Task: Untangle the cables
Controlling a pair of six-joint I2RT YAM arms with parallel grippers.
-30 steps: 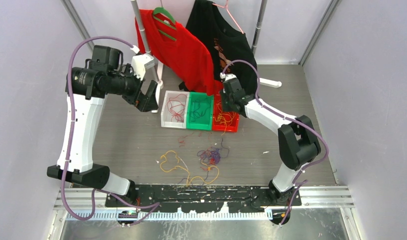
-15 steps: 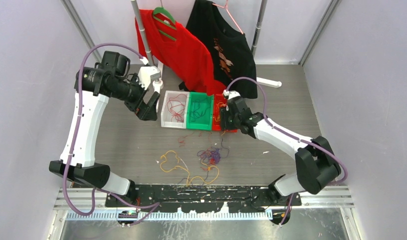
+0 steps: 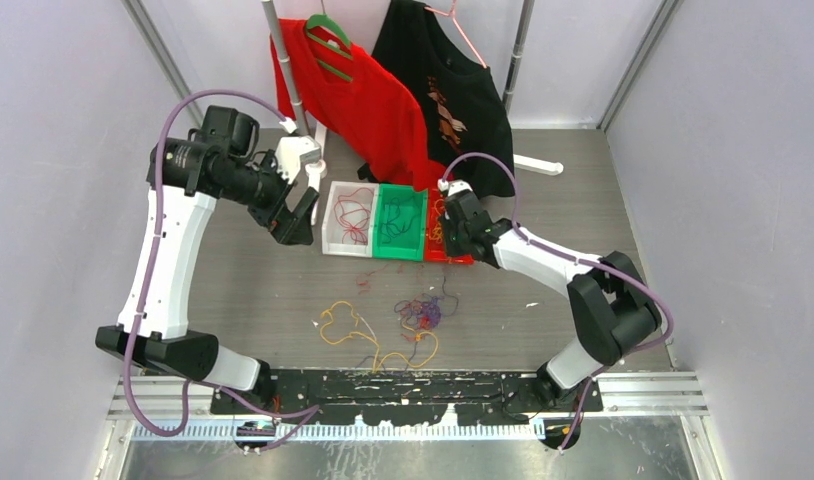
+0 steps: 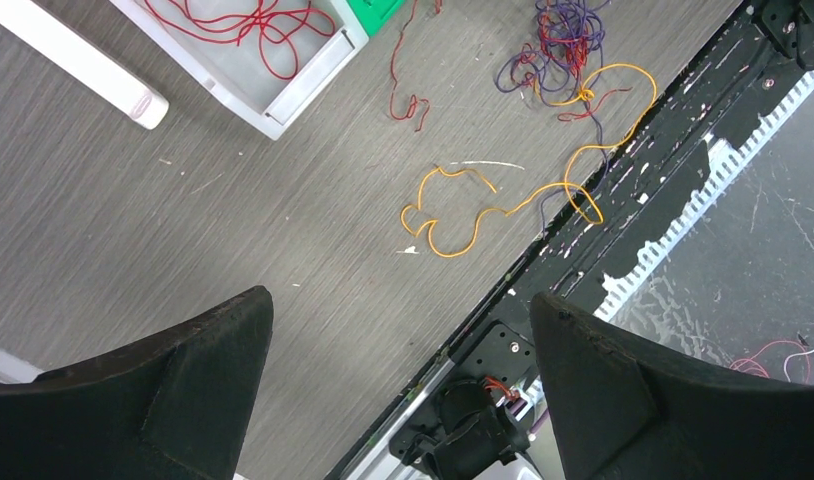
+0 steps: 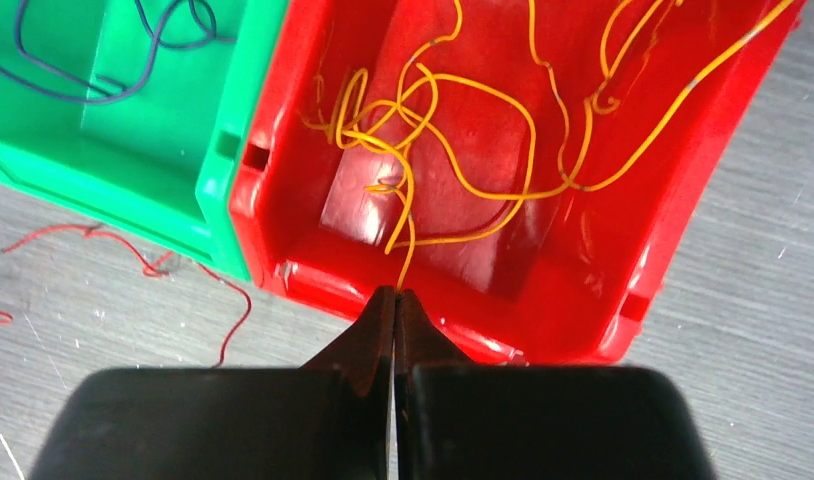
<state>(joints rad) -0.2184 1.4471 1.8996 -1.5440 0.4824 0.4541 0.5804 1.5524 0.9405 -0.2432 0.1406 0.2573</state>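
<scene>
Compared with one second earlier, your right arm has swung lower and brought the right gripper [image 5: 395,292] down to the near wall of the red bin [image 5: 583,330], while the left arm has drawn back slightly. Check the left gripper [image 4: 398,310] first: its jaws stand spread wide, high above the table [image 4: 183,200], holding nothing. Loose cables [image 3: 420,314] in red, yellow-orange and purple lie tangled on the table, well apart from those jaws. Moving right, the white bin [image 3: 331,235] holds red strands [image 3: 351,213], and the green bin [image 5: 133,150] holds a dark blue strand [image 5: 93,96]. At the red bin, the right jaws are pressed together, pinching the end of a yellow-orange strand [image 5: 411,205] that runs from the tips into the yellow-orange heap [image 5: 503,100] inside that bin.
</scene>
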